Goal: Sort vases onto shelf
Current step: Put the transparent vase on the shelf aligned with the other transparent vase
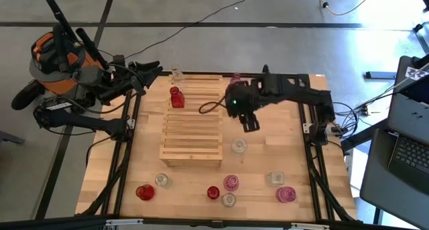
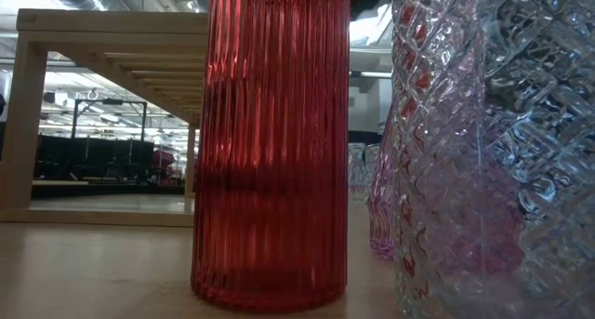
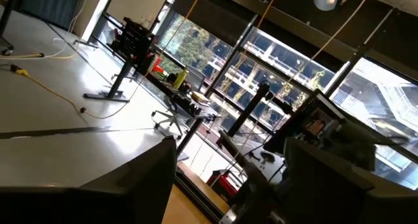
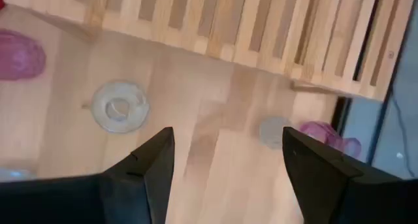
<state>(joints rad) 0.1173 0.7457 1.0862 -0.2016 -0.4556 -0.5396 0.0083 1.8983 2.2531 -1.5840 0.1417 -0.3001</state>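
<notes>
Hovering over the table [image 1: 265, 156] just beside the right edge of the shelf [image 1: 193, 133], the right gripper [image 4: 225, 168] is standing with its dark fingers spread and nothing between them. Its wrist view is looking down past the fingers at a clear vase [image 4: 119, 106] seen from above on the bare wood, with a pink vase [image 4: 19, 54] off to one side and another pink one [image 4: 324, 134] near the shelf's slats.

The step in hand is probably reaching for the next vase. To do it well, the gripper should be centring on the clear vase [image 1: 239, 147] before descending, keeping the fingers wide enough to pass the rim and clear of the shelf edge, since glass is slippery and tips easily.

Nearest the low camera, a ribbed red vase [image 2: 271, 142] and a cut-glass clear vase [image 2: 493, 152] are standing along the table's front edge, among several red, pink and clear pieces. Farther back, one red vase [image 1: 177, 98] is already sitting on the shelf's far end.

The left gripper [image 1: 149, 70] is waiting open beyond the table's far-left corner. Beyond lies grey floor with trailing cables, and a laptop [image 1: 409, 156] at the right.
</notes>
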